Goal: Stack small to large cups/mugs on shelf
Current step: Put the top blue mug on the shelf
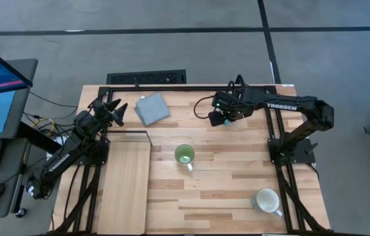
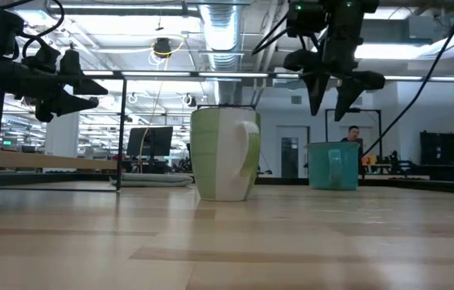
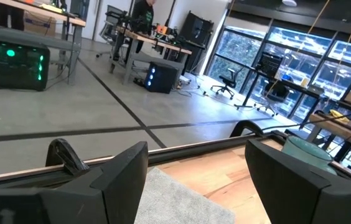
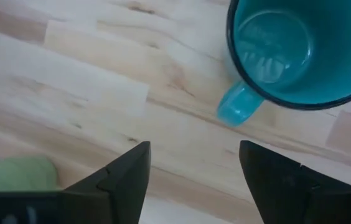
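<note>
My right pincer hangs spread apart above the teal mug at the counter's far side. I should centre on its rim, probably opposite the handle, before descending. My left pincer waits open near the shelf.

We read white "TROSSEN" lettering on the right arm and again on the left arm; nothing else is legible.

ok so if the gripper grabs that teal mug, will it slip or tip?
The teal mug looks glossy and rigid, so probably slippery and breakable. It stands upright on a wide base, so it is unlikely to roll. Its handle may swing it off-centre if the open right gripper pinches the rim.
</note>
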### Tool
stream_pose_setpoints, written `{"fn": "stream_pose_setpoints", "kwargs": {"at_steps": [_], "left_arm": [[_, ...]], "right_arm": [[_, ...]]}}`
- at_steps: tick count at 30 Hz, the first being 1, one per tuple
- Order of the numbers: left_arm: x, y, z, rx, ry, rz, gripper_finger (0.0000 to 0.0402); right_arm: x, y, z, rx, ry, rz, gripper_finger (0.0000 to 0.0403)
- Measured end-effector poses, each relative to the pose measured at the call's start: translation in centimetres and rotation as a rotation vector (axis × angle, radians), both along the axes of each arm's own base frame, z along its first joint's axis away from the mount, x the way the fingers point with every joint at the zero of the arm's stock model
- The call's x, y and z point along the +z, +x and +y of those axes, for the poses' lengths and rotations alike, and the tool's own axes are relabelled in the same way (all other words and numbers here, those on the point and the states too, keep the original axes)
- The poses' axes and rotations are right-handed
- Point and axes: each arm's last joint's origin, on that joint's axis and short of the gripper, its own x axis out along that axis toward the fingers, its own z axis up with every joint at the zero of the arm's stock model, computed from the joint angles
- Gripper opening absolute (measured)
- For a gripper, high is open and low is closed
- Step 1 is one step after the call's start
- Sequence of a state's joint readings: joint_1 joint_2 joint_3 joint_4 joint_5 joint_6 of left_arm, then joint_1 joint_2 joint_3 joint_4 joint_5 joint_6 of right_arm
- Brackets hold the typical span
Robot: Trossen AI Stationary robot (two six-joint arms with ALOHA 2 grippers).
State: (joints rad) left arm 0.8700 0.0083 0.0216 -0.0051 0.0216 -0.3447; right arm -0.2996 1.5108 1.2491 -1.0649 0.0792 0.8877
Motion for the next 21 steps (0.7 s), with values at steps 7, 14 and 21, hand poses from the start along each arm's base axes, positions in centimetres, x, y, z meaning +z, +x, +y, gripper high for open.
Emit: {"fn": "stream_pose_setpoints", "kwargs": {"at_steps": [7,14,21], "left_arm": [[0.0,0.0,0.0,0.000,0.000,0.000,0.0261],[0.0,0.0,0.0,0.000,0.000,0.000,0.0261],[0.0,0.0,0.0,0.001,0.000,0.000,0.0261]], "right_arm": [[-0.2,-0.7,0.1,-0.218,0.062,0.045,0.0270],[-0.1,-0.5,0.0,-0.372,0.052,0.001,0.0270],[-1.7,0.0,-0.4,-0.407,0.037,0.062,0.0270]]}}
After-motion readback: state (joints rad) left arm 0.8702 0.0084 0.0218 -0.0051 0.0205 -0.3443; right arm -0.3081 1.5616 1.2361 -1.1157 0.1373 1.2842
